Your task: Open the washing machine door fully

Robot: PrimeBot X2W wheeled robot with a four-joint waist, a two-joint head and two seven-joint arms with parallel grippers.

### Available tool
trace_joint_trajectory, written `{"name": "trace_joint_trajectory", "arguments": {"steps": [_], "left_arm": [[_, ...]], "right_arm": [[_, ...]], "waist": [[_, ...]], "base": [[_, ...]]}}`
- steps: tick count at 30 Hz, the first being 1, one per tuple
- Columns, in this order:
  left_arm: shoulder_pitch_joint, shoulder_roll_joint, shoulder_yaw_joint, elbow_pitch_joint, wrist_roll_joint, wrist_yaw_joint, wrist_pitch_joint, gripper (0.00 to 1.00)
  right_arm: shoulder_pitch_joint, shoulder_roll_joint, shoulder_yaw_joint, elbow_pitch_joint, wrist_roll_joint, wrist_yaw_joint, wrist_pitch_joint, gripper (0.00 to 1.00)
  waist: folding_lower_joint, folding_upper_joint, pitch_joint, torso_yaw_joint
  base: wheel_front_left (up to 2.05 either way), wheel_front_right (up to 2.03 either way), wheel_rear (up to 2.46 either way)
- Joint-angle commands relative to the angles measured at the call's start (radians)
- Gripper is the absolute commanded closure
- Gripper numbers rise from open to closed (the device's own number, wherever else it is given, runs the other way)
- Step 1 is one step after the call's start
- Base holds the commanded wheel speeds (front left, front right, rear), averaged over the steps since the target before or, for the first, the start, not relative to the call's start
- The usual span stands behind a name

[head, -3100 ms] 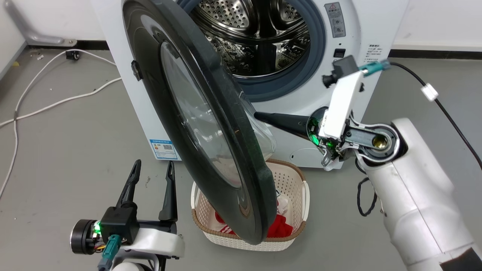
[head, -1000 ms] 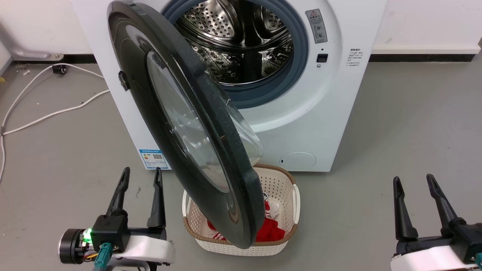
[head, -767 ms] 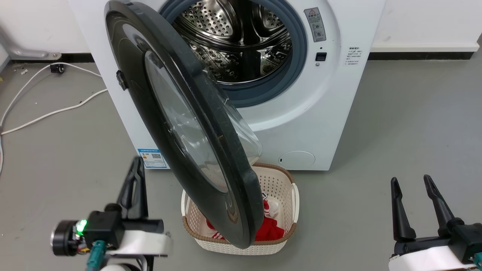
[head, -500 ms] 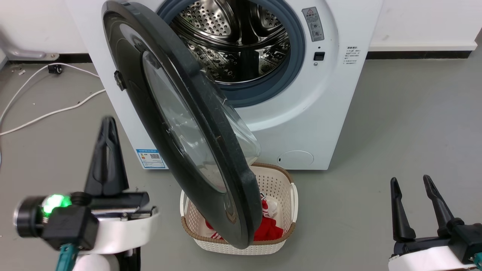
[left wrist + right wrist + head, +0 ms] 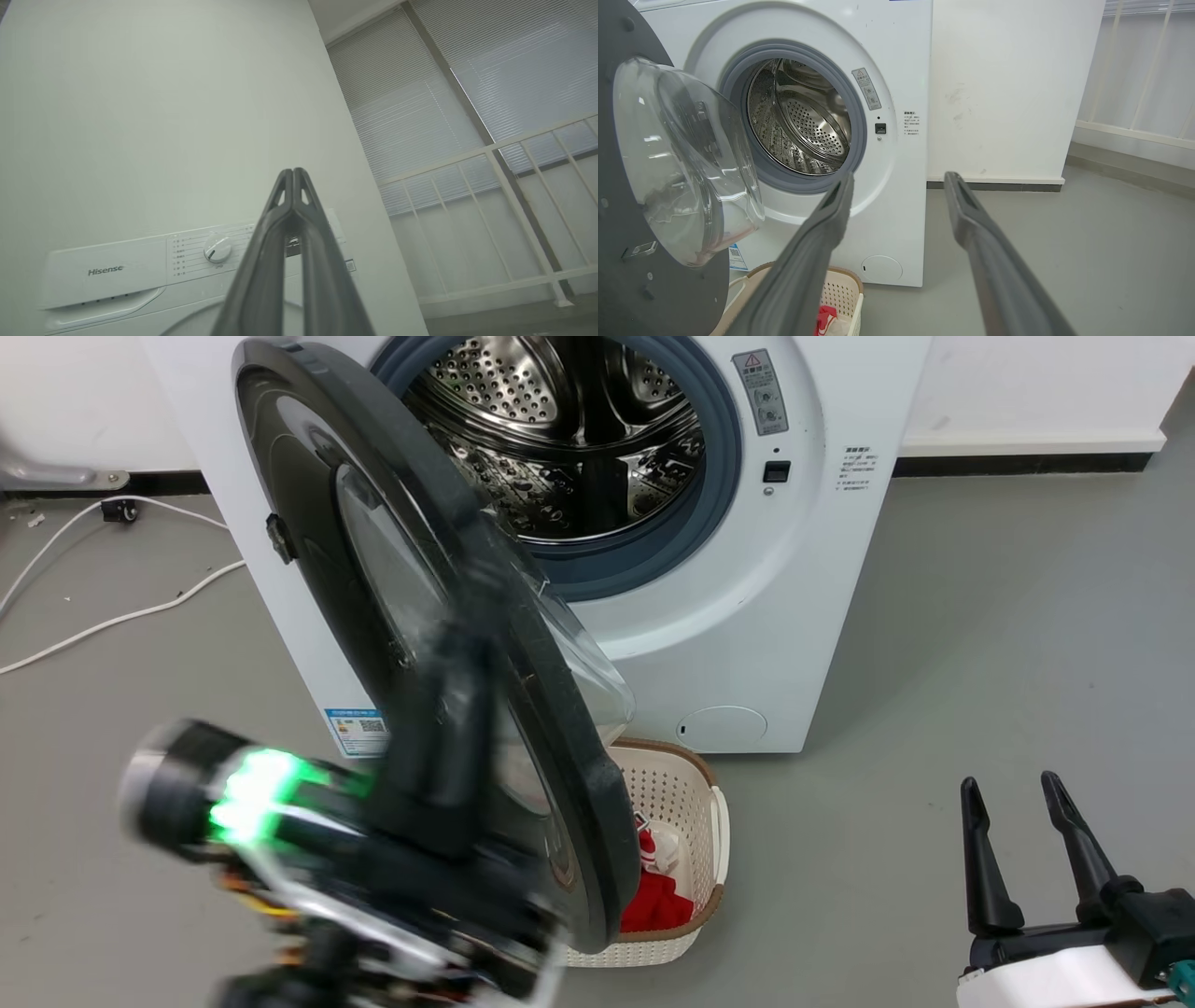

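So, door: the washing machine door (image 5: 313, 523) stands partway open, hinged on the left side of the washing machine (image 5: 747, 616) in the head view. Its glossy outer face is turned toward the camera.
Door's bottom edge: in the head view it overlaps the cream basket (image 5: 686, 803) on the floor (image 5: 934, 663). There's some red cloth (image 5: 653, 905) in the basket.
Opening: partly uncovered, so you can see the steel drum (image 5: 560, 439) and the grey-blue gasket (image 5: 714, 476) around it.
Left pincer: in its own wrist view the left pincer (image 5: 293, 175) has its fingertips pressed together with nothing between them. It's aimed up past the control panel (image 5: 107, 270) and its dial (image 5: 217, 248).
Left pincer from the head: a big blurry dark shape with a green light, in front of the door's outer face. Can't tell if it's touching.
Right pincer: the right pincer (image 5: 1008, 780) is spread wide and empty, low on the right, well away from the machine.
Only from the right wrist: the door's inner side, where the clear glass bowl (image 5: 682, 158) bulges toward the drum. There's a small metal latch (image 5: 640, 249) near the rim.
Only from the left wrist: the machine's top, plus the window blinds (image 5: 490, 84) and a white railing (image 5: 504, 149) off to the side.
Low on the front: a blue label (image 5: 358, 733) and a round flap (image 5: 721, 726).
Floor extras: a white cable (image 5: 121, 616) off to the left.
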Motion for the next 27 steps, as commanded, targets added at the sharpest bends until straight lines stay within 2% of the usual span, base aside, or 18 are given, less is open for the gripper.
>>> {"name": "trace_joint_trajectory", "arguments": {"steps": [1, 7, 12, 16, 20, 27], "left_arm": [[0.029, -0.001, -0.047, 0.024, -0.012, -0.014, -0.001, 1.00], [0.122, 0.022, -0.250, 0.177, -0.078, -0.053, -0.001, 1.00], [0.221, 0.079, -0.344, 0.350, -0.130, -0.062, 0.012, 1.00], [0.265, 0.108, -0.370, 0.482, -0.170, -0.065, 0.045, 1.00], [0.242, 0.094, -0.370, 0.583, -0.186, -0.065, 0.036, 1.00], [0.123, 0.014, -0.346, 0.706, -0.197, -0.047, 0.005, 1.00]], "right_arm": [[-0.013, 0.002, 0.001, 0.004, 0.005, -0.001, -0.002, 0.00], [-0.005, 0.002, 0.004, 0.013, 0.012, -0.001, -0.002, 0.00], [0.005, 0.002, 0.005, 0.020, 0.017, -0.001, -0.002, 0.00], [0.009, 0.002, 0.013, 0.028, 0.021, -0.001, -0.002, 0.00], [0.011, 0.002, 0.018, 0.033, 0.024, -0.001, -0.002, 0.00], [0.006, 0.002, 0.025, 0.042, 0.024, -0.001, -0.002, 0.00]], "waist": [[0.0000, 0.0000, 0.000, -0.001], [0.0000, 0.0000, -0.004, -0.003], [0.0000, 0.0000, -0.010, 0.003], [0.0000, 0.0000, -0.012, 0.004], [0.0000, 0.0000, -0.012, 0.008], [0.0000, 0.0000, -0.009, 0.011]], "base": [[0.00, 0.00, 0.00], [0.00, 0.00, 0.00], [0.00, 0.00, 0.00], [0.00, 0.00, 0.00], [0.00, 0.00, 0.00], [0.00, 0.00, 0.00]]}}
